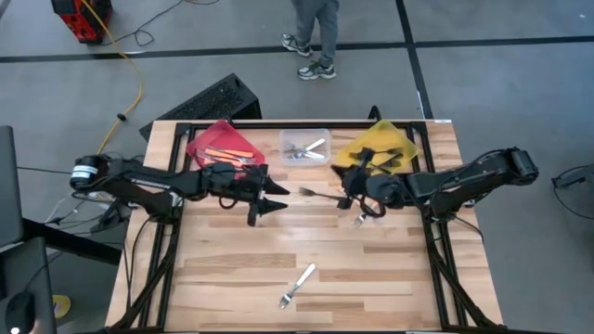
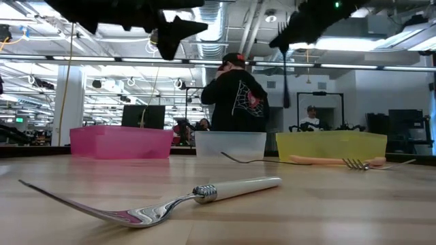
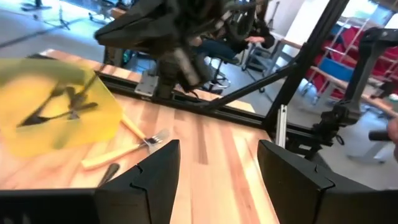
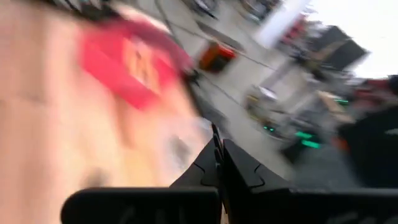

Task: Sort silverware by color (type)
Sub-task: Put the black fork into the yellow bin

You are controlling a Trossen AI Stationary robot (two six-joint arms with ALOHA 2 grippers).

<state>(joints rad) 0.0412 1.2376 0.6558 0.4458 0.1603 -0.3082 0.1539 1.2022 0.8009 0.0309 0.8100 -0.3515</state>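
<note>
Forks of three kinds are spread over the pale wooden surface [image 1: 232, 269], best placed against the clear plastic bin [image 1: 304, 147] at the middle of its far edge. Silver forks [image 1: 306, 148] lie inside that bin. Beside it on the left arm's side, the red plastic bin [image 1: 223, 145] holds orange-handled forks [image 1: 225, 153]; beside it on the other side, the yellow plastic bin [image 1: 379, 148] holds dark forks [image 1: 388, 160].

The left claw [image 1: 267, 200] hangs above the surface just in front of the clear bin, toward the red one. Its two dark fingers [image 3: 155, 174] stand wide apart with nothing between them.

The right claw [image 1: 345, 183] hangs in front of the gap between the clear and yellow bins, facing the left claw. Its fingers [image 4: 233, 165] are pressed together; a dark fork [image 1: 318, 193] shows at its tip, upright, though whether the fingers grip it cannot be told.

An orange-handled fork with a silver head [image 3: 127, 151] lies on the surface in front of the yellow bin, below the right arm. A white-handled silver fork [image 1: 297, 286] lies alone near the front edge, well apart from the clear bin and both claws.

Beyond the surface, a person in a dark hooded top [image 2: 237, 95] stands behind the clear bin.
</note>
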